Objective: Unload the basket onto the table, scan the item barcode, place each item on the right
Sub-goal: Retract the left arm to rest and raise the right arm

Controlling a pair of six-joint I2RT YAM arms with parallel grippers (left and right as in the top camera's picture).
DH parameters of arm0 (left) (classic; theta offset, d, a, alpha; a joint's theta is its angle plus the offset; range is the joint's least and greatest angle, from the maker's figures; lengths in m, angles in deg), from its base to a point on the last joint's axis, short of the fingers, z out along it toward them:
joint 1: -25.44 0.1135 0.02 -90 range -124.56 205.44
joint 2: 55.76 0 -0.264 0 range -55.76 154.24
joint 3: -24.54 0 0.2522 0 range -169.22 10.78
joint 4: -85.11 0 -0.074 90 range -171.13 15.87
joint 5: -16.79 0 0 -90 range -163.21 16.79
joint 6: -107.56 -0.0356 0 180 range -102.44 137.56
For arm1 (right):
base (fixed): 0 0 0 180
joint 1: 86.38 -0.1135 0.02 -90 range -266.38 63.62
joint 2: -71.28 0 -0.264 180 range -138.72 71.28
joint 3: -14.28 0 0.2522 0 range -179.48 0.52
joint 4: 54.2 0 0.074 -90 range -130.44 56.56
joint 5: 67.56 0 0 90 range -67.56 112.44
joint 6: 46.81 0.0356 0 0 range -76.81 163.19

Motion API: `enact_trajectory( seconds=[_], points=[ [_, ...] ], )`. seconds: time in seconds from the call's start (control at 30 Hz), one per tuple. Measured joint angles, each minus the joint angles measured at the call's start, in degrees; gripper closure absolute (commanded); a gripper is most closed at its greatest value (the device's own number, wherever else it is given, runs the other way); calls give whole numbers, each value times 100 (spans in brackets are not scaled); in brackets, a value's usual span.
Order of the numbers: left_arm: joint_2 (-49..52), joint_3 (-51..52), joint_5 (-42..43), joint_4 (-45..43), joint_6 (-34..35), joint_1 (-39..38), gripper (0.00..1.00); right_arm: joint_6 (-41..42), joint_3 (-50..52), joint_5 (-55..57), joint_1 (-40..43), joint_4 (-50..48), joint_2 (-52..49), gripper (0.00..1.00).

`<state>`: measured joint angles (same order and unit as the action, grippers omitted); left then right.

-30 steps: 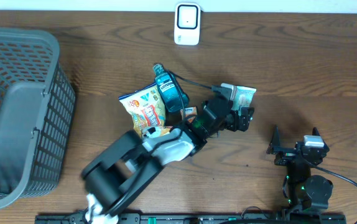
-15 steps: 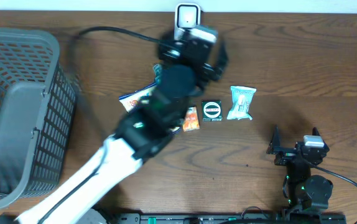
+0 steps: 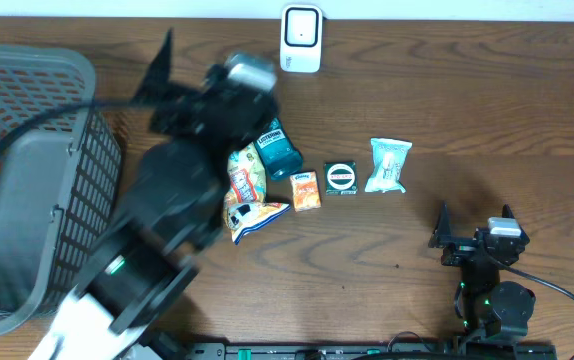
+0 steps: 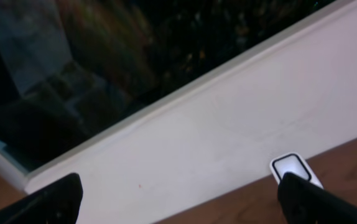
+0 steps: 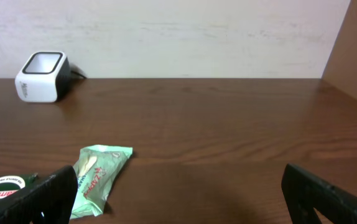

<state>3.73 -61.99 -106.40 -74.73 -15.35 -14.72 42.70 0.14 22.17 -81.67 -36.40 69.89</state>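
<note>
From overhead, my left arm is a blur over the left half of the table (image 3: 487, 110). The left gripper (image 3: 172, 92) is up near the basket (image 3: 27, 180), too smeared to judge here. The items lie loose below the scanner (image 3: 300, 38): snack bag (image 3: 247, 190), teal bottle (image 3: 277, 148), orange packet (image 3: 306, 190), square green box, green packet (image 3: 388, 165). The right gripper (image 3: 475, 222) sits near the front right, well apart from them, jaws spread.

On the left wrist camera, the left gripper (image 4: 185, 202) stands wide with nothing between its fingers; the scanner (image 4: 292, 168) shows against the white wall.

On the right wrist camera, the right gripper (image 5: 188, 199) is wide and empty. The green packet (image 5: 97, 174) and square green box lie at lower left, and the scanner (image 5: 41, 76) stands far back.
</note>
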Motion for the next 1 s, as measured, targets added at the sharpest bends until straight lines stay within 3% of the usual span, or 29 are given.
enact_trajectory(
  seconds=[0.2,0.43,0.57,0.67,0.77,1.0],
  points=[
    [-1397,116,1080,831,459,278,2,0,0,0,0,2,0,1],
    [-2900,149,2955,1335,1582,1360,2,96,0,-68,0,-7,0,1],
    [-3558,157,3709,1521,2341,2149,2,1335,0,-573,0,-55,0,1],
    [-3919,164,3978,1731,2898,2673,2,2927,0,-1316,0,-125,0,1],
    [-4205,170,4105,1943,3305,3252,2,3818,0,-1880,0,-157,0,1],
    [-4356,195,4221,2192,3960,4391,2,4771,0,-3056,0,-170,0,1]
  ],
)
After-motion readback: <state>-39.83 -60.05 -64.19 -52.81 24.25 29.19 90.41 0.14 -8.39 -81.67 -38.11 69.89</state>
